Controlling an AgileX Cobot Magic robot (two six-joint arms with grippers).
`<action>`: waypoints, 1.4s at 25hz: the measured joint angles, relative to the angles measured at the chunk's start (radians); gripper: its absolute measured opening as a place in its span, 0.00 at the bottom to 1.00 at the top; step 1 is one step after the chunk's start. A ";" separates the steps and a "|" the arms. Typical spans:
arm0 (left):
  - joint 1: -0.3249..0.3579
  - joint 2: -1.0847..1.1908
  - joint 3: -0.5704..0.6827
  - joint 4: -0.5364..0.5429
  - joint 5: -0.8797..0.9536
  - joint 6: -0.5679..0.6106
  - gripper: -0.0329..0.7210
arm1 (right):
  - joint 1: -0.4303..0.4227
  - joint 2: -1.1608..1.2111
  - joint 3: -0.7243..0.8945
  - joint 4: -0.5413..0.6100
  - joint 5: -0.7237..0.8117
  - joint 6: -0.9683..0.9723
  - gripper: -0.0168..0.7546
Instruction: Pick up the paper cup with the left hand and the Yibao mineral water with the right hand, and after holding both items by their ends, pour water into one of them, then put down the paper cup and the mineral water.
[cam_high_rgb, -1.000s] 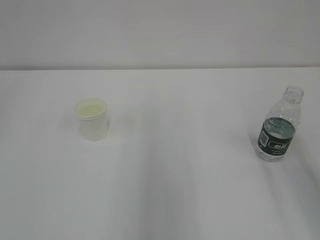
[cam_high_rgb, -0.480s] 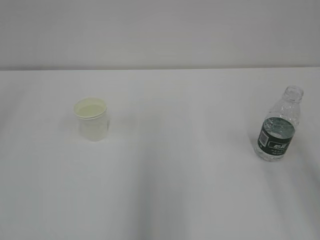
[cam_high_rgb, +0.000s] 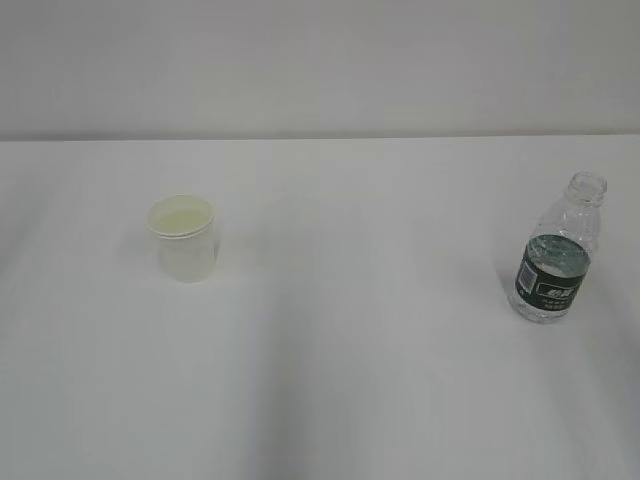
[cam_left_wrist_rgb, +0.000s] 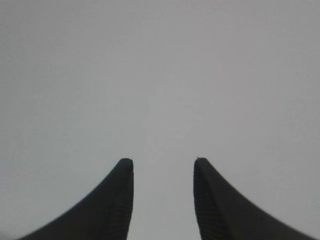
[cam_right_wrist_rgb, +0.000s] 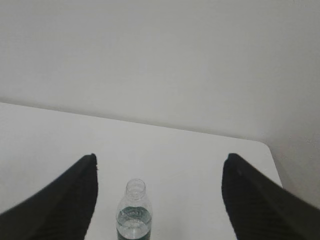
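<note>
The paper cup (cam_high_rgb: 183, 238) stands upright on the white table, left of the middle, in the exterior view. The Yibao mineral water (cam_high_rgb: 557, 250) stands upright at the right, uncapped, with water inside. Neither arm shows in the exterior view. My left gripper (cam_left_wrist_rgb: 163, 161) is open and empty, with only plain grey surface ahead; the cup is out of its view. My right gripper (cam_right_wrist_rgb: 160, 157) is wide open and empty, above and in front of the bottle (cam_right_wrist_rgb: 134, 212), which stands between its fingers, nearer the left one.
The white table (cam_high_rgb: 360, 370) runs back to a pale wall. In the right wrist view the table's far edge and right corner (cam_right_wrist_rgb: 262, 143) show.
None in the exterior view: cup and bottle stand where they were.
</note>
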 joint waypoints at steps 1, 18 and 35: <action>0.000 -0.005 0.000 0.012 0.000 0.000 0.43 | 0.000 -0.012 -0.005 -0.004 0.029 0.000 0.78; -0.070 -0.127 0.000 0.431 -0.138 -0.233 0.40 | 0.000 -0.278 -0.016 -0.013 0.363 0.028 0.78; -0.070 -0.236 0.000 0.510 -0.281 -0.334 0.40 | 0.000 -0.401 -0.016 -0.024 0.622 0.036 0.76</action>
